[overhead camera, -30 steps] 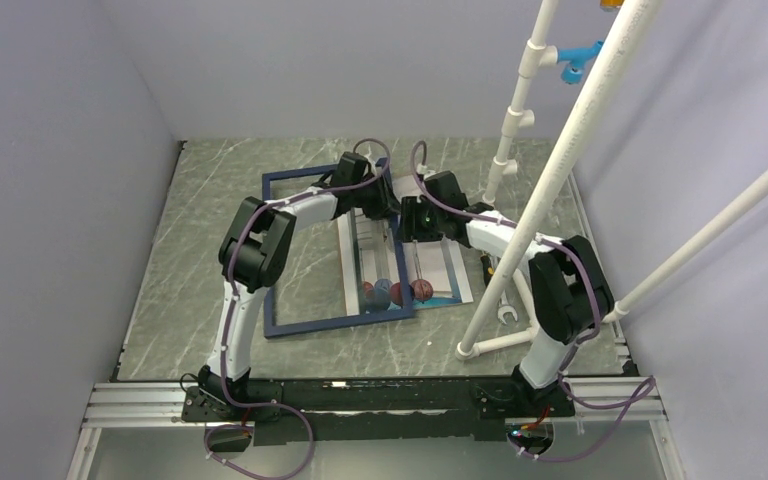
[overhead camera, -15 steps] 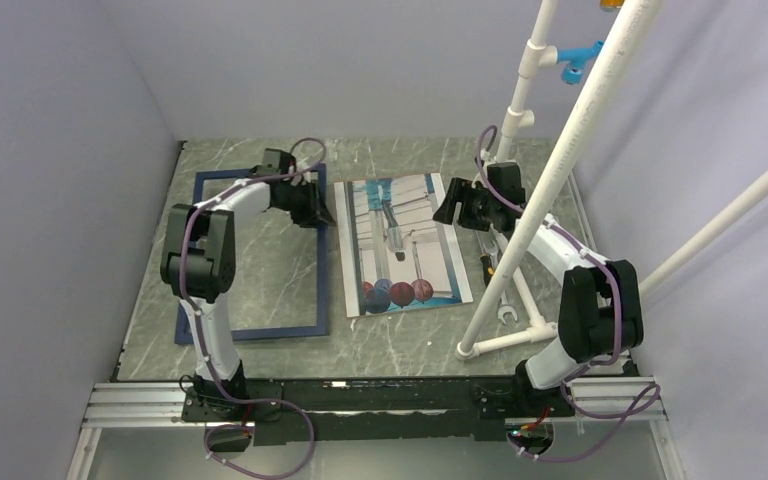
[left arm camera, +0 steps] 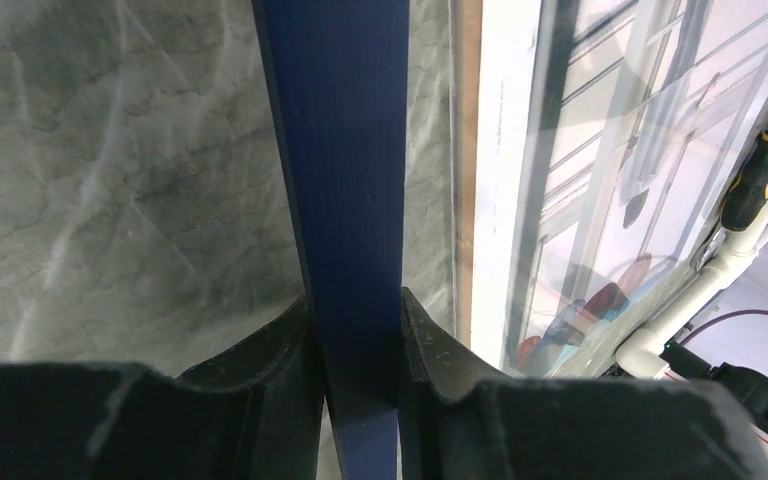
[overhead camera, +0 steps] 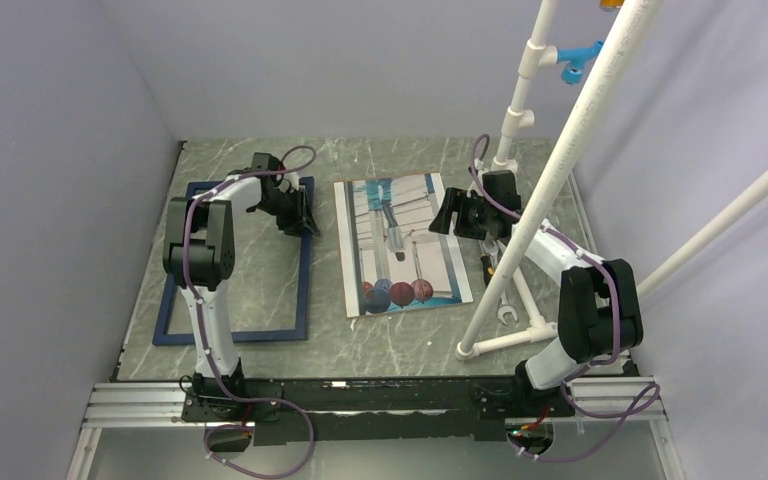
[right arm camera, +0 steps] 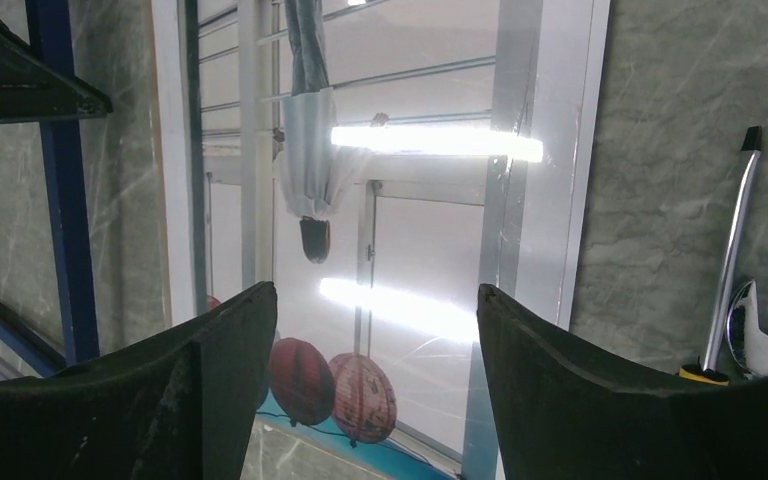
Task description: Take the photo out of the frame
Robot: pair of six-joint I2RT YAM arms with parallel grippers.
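Frame [overhead camera: 305, 280]: we saw it lying flat on the left half of the bench [overhead camera: 240, 260], close to the left edge.
Photo [overhead camera: 405, 240]: we saw it face up mid-bench, outside the frame, with a narrow strip of bench between them.
Left claw [left arm camera: 355, 300]: it was pinched on the frame's right rail near the far corner, one finger on each side.
Right claw [right arm camera: 375, 320]: its jaws were spread wide and empty, above the photo's far right part.
Screwdriver [right arm camera: 730, 250]: we saw it beside the photo's right edge.
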